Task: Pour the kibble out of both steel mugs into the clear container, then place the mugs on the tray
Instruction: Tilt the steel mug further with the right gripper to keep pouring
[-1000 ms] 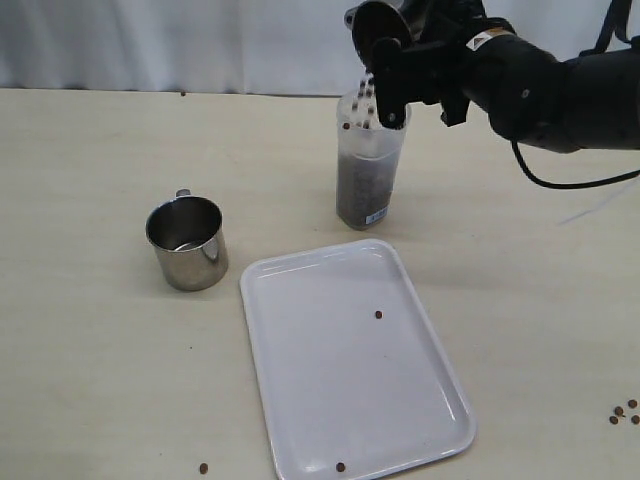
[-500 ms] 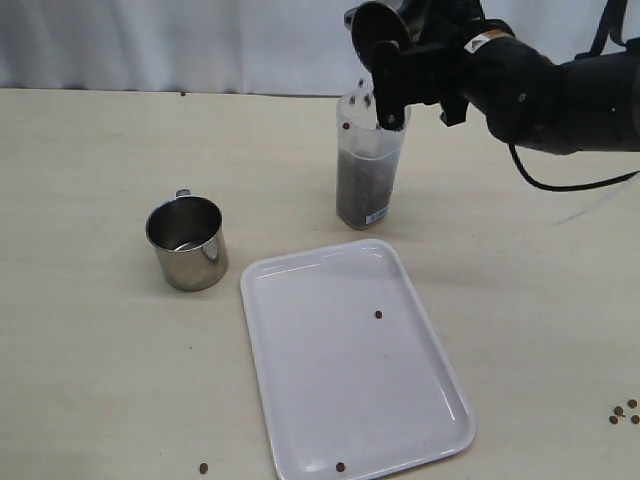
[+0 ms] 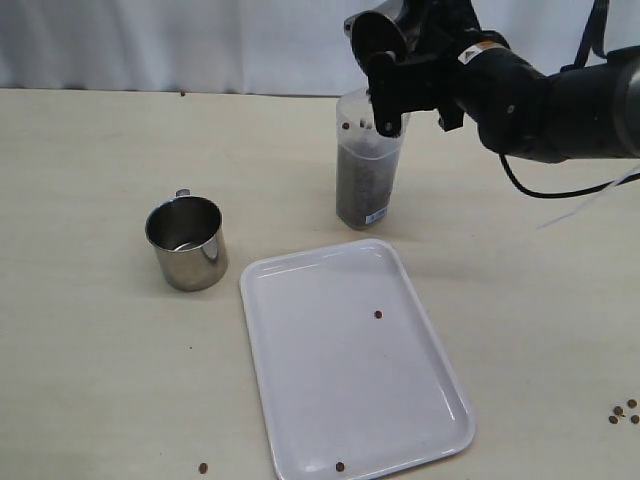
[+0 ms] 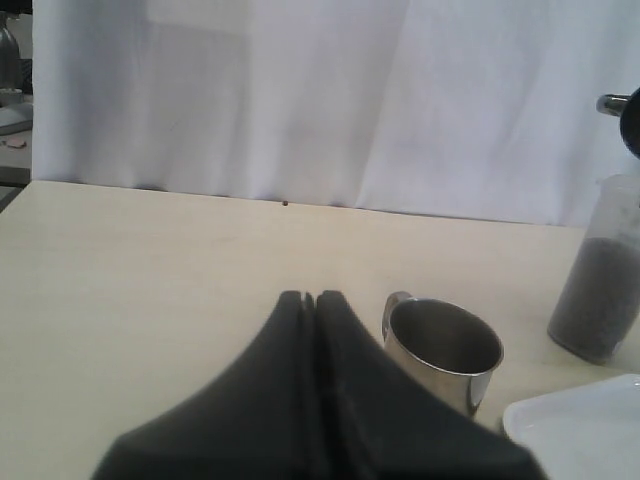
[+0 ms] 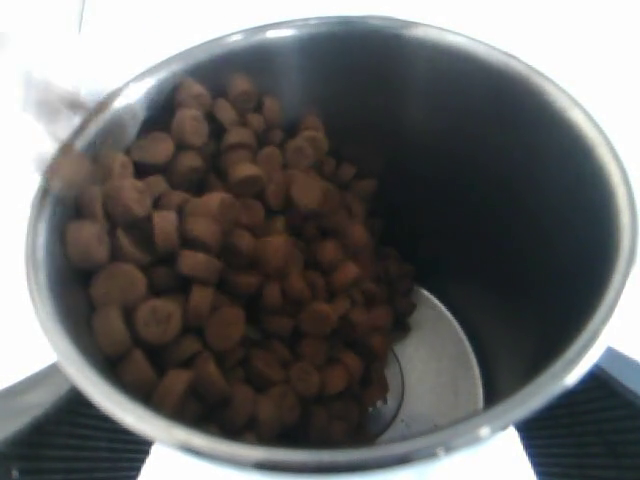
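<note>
steel mug (image 5: 505,180) of kibble (image 5: 230,285) tilted over clear container (image 3: 365,180), clamped in right jaws; left jaws together.

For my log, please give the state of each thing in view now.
Tall clear plastic container: upright, partly filled
Tilted shiny stainless-steel mug: tipped over the container, half full of brown kibble pellets
Standing stainless-steel mug: upright on table, empty
Flat white rectangular tray: no mugs, two stray pellets
Left end effector: shut
Right end effector: holding the tilted mug
</note>
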Action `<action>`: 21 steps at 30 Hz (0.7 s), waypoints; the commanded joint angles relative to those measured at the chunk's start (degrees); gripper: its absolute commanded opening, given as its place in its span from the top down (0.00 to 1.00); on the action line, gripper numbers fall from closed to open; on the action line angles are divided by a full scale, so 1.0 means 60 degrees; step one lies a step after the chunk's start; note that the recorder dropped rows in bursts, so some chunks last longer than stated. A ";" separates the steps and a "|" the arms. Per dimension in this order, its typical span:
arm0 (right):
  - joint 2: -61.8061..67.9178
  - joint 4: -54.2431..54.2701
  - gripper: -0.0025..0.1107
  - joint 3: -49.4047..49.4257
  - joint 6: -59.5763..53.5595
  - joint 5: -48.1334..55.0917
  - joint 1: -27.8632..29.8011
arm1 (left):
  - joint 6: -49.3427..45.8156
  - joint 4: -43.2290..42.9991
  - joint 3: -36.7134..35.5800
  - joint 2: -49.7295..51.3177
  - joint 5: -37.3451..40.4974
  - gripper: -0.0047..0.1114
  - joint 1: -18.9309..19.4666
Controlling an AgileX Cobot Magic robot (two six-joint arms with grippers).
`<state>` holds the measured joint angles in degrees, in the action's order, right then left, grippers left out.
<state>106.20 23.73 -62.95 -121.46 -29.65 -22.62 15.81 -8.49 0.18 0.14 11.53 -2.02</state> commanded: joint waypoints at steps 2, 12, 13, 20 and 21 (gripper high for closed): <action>-0.0062 -0.0202 0.94 -0.0038 -0.0007 -0.0360 -0.0014 | 0.0048 0.0007 -0.0029 -0.0024 -0.0042 0.96 -0.0007; -0.0062 -0.0392 0.94 -0.0038 -0.0007 -0.0623 -0.0014 | 0.0048 0.0007 -0.0029 -0.0024 -0.0042 0.96 -0.0007; -0.0062 -0.0392 0.94 -0.0038 -0.0007 -0.0671 -0.0014 | 0.0048 0.0007 -0.0029 -0.0024 -0.0042 0.96 -0.0007; -0.0062 -0.1100 0.94 0.0294 -0.0007 -0.1028 -0.0033 | 0.0048 0.0007 -0.0029 -0.0024 -0.0042 0.96 -0.0007; -0.0062 -0.0861 0.94 0.0294 -0.0007 -0.1047 -0.0033 | 0.0048 0.0007 -0.0029 -0.0024 -0.0042 0.96 -0.0007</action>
<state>106.20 18.54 -61.36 -121.46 -33.41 -22.62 15.81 -8.49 0.18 0.14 11.53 -2.02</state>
